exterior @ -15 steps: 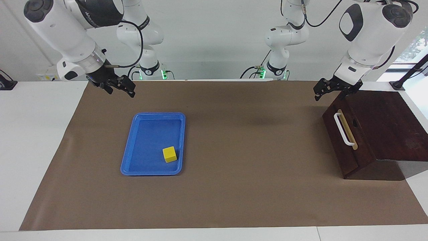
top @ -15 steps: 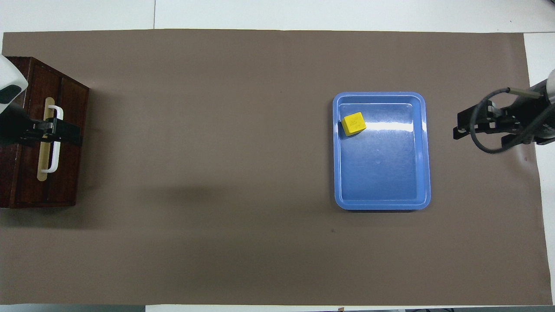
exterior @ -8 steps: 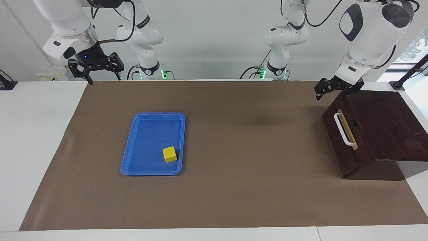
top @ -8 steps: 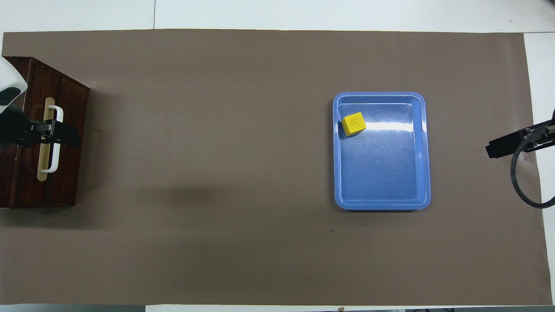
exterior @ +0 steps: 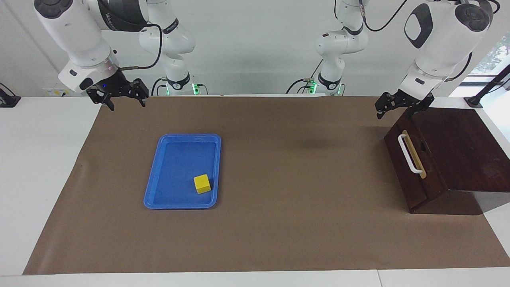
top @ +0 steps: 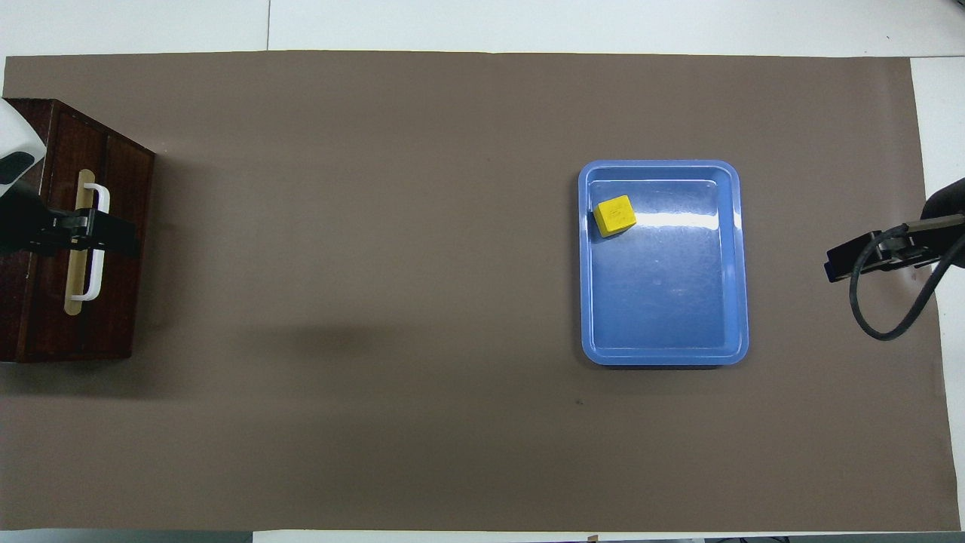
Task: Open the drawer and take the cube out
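On your blue tray [exterior: 159, 187] sits the cube [exterior: 202, 183]; drawer [exterior: 412, 167] closed, left gripper [exterior: 398, 105] and right gripper [exterior: 118, 95] both spread, empty.

we have two cameras on the scene. the facing view sits high across the surface [exterior: 255, 279] and looks back at the robots, so both arm bases stand along its top edge and the whole brown mat [exterior: 279, 231] lies below them, seen at a slant from a fair way off. the overhead view hangs above the robots' own end and looks steeply down and forward, showing the mat nearly flat. both views share the mat, the blue tray [exterior: 153, 187] and the wooden box [exterior: 458, 151]; we see these half a turn apart, the box at opposite edges of the two.
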